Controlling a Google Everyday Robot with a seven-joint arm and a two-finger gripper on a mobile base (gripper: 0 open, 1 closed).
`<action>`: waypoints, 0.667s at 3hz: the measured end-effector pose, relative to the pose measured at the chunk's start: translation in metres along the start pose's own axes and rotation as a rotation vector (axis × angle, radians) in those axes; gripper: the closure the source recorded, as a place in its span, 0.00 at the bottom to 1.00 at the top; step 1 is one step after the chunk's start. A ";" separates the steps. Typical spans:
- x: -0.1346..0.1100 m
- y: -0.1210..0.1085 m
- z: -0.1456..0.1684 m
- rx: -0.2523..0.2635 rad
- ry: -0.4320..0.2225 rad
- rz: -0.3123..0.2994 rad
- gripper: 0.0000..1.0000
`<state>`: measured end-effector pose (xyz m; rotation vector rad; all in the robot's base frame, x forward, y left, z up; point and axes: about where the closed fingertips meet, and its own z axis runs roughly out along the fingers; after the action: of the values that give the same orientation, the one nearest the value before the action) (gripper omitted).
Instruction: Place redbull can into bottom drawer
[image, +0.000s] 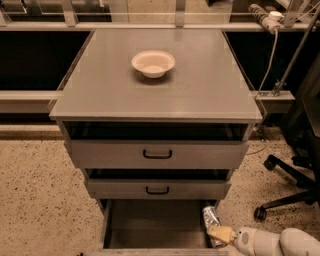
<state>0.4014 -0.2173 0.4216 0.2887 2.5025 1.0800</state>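
The bottom drawer (150, 222) of the grey cabinet stands pulled out, its plain grey inside showing. The redbull can (211, 219), shiny silver, stands tilted at the drawer's right wall, near the front right corner. My gripper (220, 233) comes in from the lower right on a white arm, its beige fingertips at the can's lower part. The can's lower end shows below the fingers.
A beige bowl (153, 63) sits on the cabinet top (200, 95). Two upper drawers with black handles (157, 154) are slightly open. An office chair base (282, 197) stands on the speckled floor to the right. A rail with cables runs behind.
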 end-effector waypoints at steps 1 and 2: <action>-0.007 -0.021 0.043 -0.016 0.017 0.008 1.00; -0.008 -0.043 0.081 0.011 0.025 0.001 1.00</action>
<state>0.4429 -0.1969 0.3417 0.2806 2.5315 1.0769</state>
